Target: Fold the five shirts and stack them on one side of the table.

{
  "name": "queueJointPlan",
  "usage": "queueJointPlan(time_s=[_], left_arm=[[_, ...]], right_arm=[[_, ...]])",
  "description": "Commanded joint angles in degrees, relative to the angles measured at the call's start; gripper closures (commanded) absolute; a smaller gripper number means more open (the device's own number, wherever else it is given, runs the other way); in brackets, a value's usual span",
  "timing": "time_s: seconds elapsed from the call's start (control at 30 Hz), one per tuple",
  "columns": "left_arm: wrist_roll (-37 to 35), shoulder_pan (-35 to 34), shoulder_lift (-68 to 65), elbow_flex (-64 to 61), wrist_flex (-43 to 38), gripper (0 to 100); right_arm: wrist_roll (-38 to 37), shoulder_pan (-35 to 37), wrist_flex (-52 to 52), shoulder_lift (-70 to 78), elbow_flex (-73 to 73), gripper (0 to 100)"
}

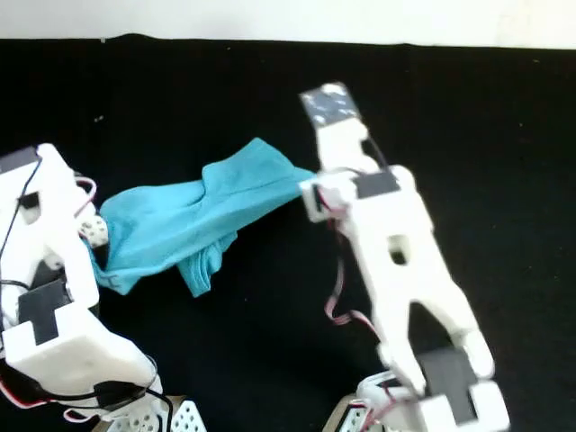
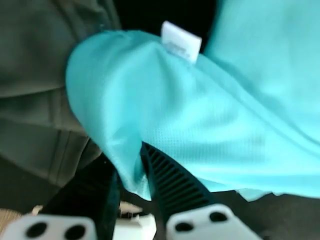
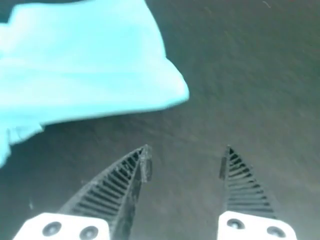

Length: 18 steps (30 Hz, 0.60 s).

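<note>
A teal shirt (image 1: pixel 193 216) lies loosely bunched on the black table. My left gripper (image 1: pixel 93 232) holds its left end. In the left wrist view that gripper (image 2: pixel 131 162) is shut on a fold of the teal shirt (image 2: pixel 200 115), with a white label (image 2: pixel 181 42) showing above. My right gripper (image 1: pixel 310 193) is at the shirt's right end. Its wrist view shows the right gripper (image 3: pixel 187 150) open over bare table, with nothing between the fingers and the teal shirt (image 3: pixel 85 65) lying just beyond the tips.
The table is covered in black cloth (image 1: pixel 450 117), bounded by a white strip (image 1: pixel 288 18) at the far edge. Dark grey creased fabric (image 2: pixel 40 75) lies beside the teal shirt near my left gripper. Red cables (image 1: pixel 337 306) hang from the right arm.
</note>
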<state>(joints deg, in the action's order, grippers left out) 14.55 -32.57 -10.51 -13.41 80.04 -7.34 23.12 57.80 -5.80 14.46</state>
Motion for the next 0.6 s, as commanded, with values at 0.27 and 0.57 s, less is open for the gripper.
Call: queueJointPlan(time_s=[0.27, 0.57], left_arm=[[3.3, -0.6, 2.9, -11.0, -2.7, 99], [3.5, -0.2, 2.9, -11.8, -3.4, 99]], right_arm=[[0.4, 7.7, -2.7, 31.8, -36.0, 77.5], [0.4, 10.8, -4.9, 54.0, -61.7, 77.5]])
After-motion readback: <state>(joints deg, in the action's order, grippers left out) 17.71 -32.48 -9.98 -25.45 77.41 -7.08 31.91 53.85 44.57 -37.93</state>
